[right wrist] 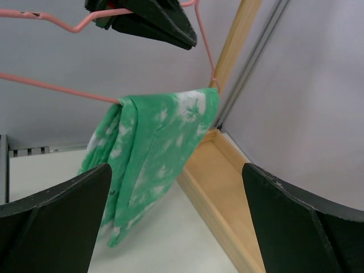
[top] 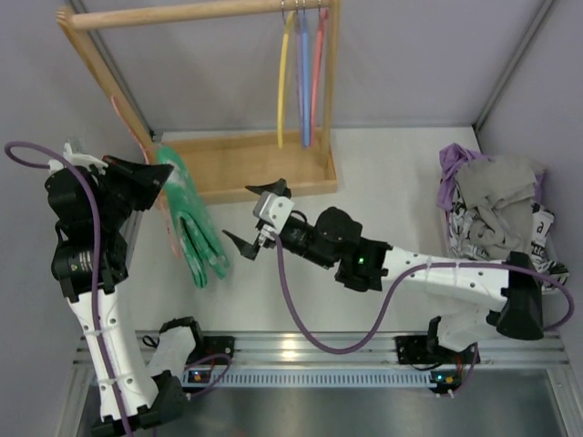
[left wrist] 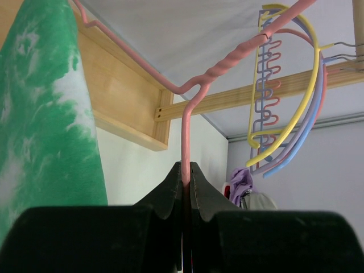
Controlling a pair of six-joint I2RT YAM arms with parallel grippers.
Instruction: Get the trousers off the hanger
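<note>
The green speckled trousers [top: 191, 223] hang folded over the bar of the pale pink wire hanger [top: 121, 111], above the table's left side. My left gripper [top: 150, 182] is shut on the hanger's wire; the left wrist view shows the pink hanger [left wrist: 227, 60] pinched between its fingertips [left wrist: 185, 170], with the trousers [left wrist: 45, 114] at the left. My right gripper [top: 255, 217] is open and empty, just right of the trousers and apart from them. In the right wrist view, the trousers [right wrist: 153, 153] hang from the hanger [right wrist: 57, 88] ahead of the wide-open right gripper [right wrist: 176, 199].
A wooden rack with a tray base [top: 237, 168] stands at the back. Yellow, blue and red hangers [top: 301, 73] hang from its rail. A pile of grey, purple and printed clothes [top: 496, 214] lies at the right. Grey walls close the sides.
</note>
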